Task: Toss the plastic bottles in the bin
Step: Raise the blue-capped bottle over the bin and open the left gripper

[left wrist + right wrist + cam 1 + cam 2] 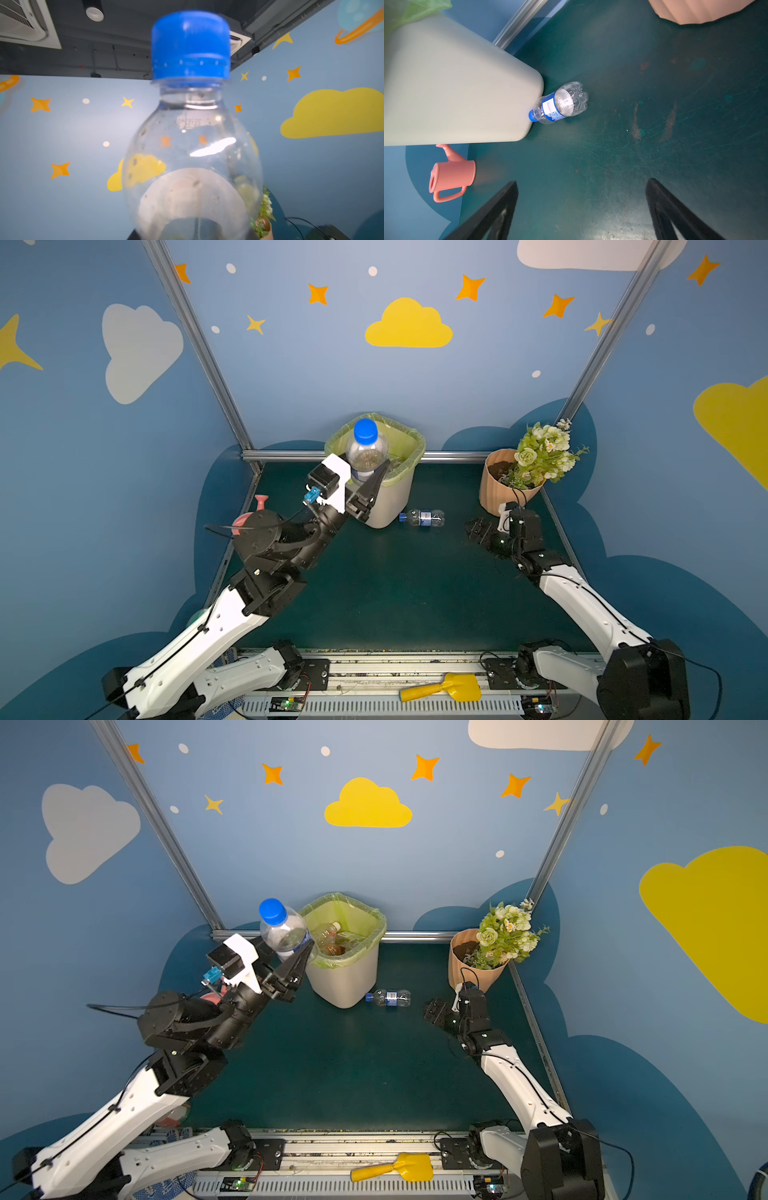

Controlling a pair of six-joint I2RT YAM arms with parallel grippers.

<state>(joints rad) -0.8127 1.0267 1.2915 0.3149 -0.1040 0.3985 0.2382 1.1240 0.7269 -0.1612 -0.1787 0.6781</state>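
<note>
Left claw (pixel 286 953) clamps the empty blue-capped bottle (pixel 281 930) low on its body; it looks light, thin-walled and probably crushable. Right claw (pixel 582 181) stands apart.

Clear bottle (pixel 191 166) fills the middle of the view, neck toward twelve o'clock, blue cap (pixel 190 45) on. Dark specks dot its wall, and a glare streak crosses the shoulder. Behind it is a blue wall (pixel 62 135) with orange stars (pixel 41 105). A yellow cloud (pixel 336 112) sits at three o'clock. Dark ceiling (pixel 124 41) at twelve, white air vent (pixel 25 22) at ten, round lamp (pixel 94 12) near it. Flowers (pixel 266 205) in a peach pot (pixel 266 228) at five o'clock, just beside the bottle's edge.
</note>
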